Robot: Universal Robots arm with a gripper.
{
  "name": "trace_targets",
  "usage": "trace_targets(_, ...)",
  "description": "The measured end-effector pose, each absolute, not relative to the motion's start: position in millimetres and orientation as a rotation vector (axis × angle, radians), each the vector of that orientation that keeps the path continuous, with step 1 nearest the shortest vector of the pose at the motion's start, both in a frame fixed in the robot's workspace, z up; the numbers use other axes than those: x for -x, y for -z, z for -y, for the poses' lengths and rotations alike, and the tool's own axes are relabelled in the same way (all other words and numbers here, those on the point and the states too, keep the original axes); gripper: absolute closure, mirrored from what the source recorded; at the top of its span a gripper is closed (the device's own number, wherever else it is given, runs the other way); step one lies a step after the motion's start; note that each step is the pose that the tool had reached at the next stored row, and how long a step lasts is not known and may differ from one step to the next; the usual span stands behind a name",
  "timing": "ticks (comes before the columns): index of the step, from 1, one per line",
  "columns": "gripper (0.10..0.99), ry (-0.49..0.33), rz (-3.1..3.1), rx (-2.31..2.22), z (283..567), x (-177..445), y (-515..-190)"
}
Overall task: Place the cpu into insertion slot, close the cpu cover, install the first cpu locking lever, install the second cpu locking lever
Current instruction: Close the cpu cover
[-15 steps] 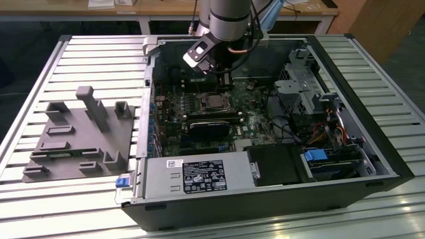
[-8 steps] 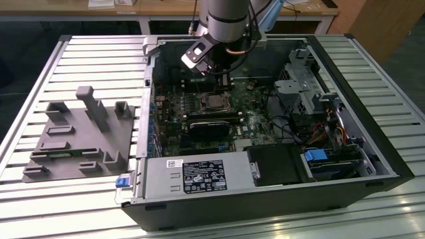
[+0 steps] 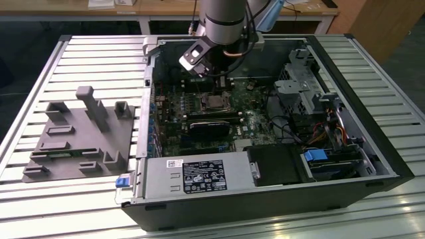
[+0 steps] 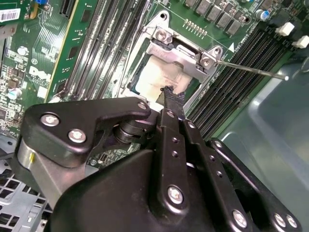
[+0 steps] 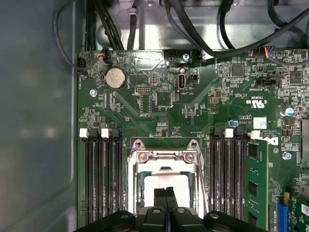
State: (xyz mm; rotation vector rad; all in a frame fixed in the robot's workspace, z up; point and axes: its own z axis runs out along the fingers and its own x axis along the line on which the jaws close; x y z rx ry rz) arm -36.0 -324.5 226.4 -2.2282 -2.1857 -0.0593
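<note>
Pale, off-white to dull silver top on the cpu (image 4: 153,77), flat and square, smeared-looking rather than clean; count: one. It sits in the insertion slot (image 3: 214,102) on the green motherboard (image 5: 159,104), inside the open computer case (image 3: 265,204); count: one slot, one case. The cpu cover (image 5: 163,155) is a thin silver frame with a cut-out centre through which the chip shows. It appears to lie down around the chip, though whether it is fully seated I cannot tell; count: one. Two screw heads show at the cover's hinge end in the second wrist view. One thin silver locking lever (image 4: 251,70) sticks out sideways from that end, over the memory slots. The gripper (image 4: 169,92) has its two dark fingers drawn together with barely a slit between them and nothing visible held. The fingertips are directly over the cpu's top, touching or just short of it. Two banks of dark memory slots flank the socket in the first wrist view, with one green memory module (image 5: 253,179) in one bank and one round coin cell (image 5: 115,77) further along the board. In the exterior view the case rests on a slatted metal worktop (image 3: 99,55), with one grey fixture block (image 3: 79,134) well apart on the exterior view's left.
</note>
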Motion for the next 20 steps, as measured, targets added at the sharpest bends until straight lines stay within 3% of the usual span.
trace_targets(20, 0.98, 0.056, 2.4, 1.99, 324.5, 36.8, -225.2)
